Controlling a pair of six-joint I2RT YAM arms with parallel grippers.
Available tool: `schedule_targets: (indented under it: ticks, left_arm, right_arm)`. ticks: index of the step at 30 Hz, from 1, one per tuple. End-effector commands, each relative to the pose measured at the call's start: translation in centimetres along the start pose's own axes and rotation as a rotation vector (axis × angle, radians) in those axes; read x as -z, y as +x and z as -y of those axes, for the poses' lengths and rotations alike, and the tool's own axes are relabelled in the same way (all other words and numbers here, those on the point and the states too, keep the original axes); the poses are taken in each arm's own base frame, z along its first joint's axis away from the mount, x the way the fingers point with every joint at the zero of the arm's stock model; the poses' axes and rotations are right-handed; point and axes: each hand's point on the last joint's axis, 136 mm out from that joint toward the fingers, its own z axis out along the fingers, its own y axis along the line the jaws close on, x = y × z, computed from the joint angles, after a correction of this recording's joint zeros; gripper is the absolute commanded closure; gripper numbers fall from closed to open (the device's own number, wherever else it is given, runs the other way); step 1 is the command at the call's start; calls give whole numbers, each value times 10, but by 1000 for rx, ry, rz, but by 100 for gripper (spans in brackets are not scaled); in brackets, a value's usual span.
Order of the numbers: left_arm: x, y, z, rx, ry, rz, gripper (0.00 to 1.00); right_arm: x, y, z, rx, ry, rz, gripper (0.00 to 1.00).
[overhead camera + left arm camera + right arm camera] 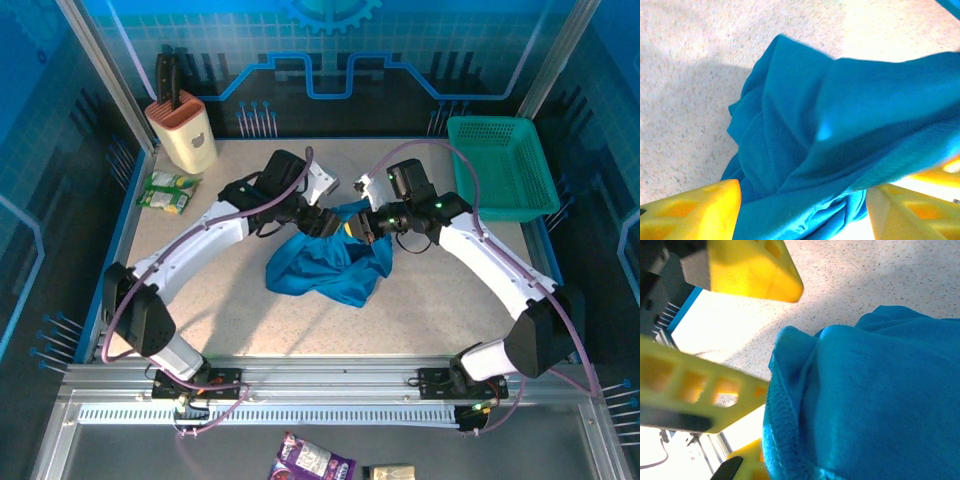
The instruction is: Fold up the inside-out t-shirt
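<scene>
Middle of the speckled surface (450, 300): the inside-out t-shirt (325, 268), crumpled in a soft blue heap, its far edge raised toward the two hands. No print on the cloth, just deep folds.

Right hand (358, 228) clenched, grasping the t-shirt at its far edge. Left hand (330, 212) released, its yellow fingers (695, 210) spread wide with cloth running loosely between. Both hands over the heap's far edge, covering that part from above.

Well apart, at the far right corner: a teal-green mesh basket (500, 165). Far left: a beige block (185, 130) with dark handles upright in it, and a green packet (170, 190) just beside. On the near ledge: a purple packet (315, 462).

From the wrists, a stitched hem, fine knit grain and the lattice of the yellow plastic fingers. From above, the whole layout.
</scene>
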Motion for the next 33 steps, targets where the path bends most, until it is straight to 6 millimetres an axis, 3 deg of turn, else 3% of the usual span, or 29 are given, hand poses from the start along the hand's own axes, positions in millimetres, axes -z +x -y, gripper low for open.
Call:
schedule_targets:
  ticks: [1, 4, 8, 13, 16, 19, 22, 27, 30, 33]
  left_arm:
    - [8, 3, 6, -149, 29, 0, 33]
    - [1, 5, 13, -187, 84, -18, 36]
    - [-9, 9, 19, -206, 143, -60, 49]
    - [-13, 7, 25, -214, 195, -66, 84]
    - [-10, -3, 14, -187, 160, -36, 99]
    - [-1, -20, -23, -88, 34, 25, 100]
    - [22, -37, -69, 76, -62, 98, 100]
    - [76, -50, -148, 453, -111, 243, 100]
    - [119, -47, -190, 658, -107, 365, 100]
    - [165, -32, -225, 844, -109, 507, 100]
  right_arm:
    - [15, -4, -17, 59, -57, 5, 100]
    - [18, -2, -18, 67, -52, -2, 100]
    - [25, -2, -20, 76, -40, 8, 100]
    - [33, -4, -19, 78, -8, 19, 100]
    - [40, -6, -16, 75, 36, 29, 100]
    - [51, -11, -7, 62, 113, 44, 100]
    - [72, -24, 6, 27, 206, 97, 100]
    - [131, -62, 28, -47, 328, 281, 100]
    - [172, -81, 41, -92, 391, 402, 100]
    - [217, -91, 53, -133, 480, 508, 100]
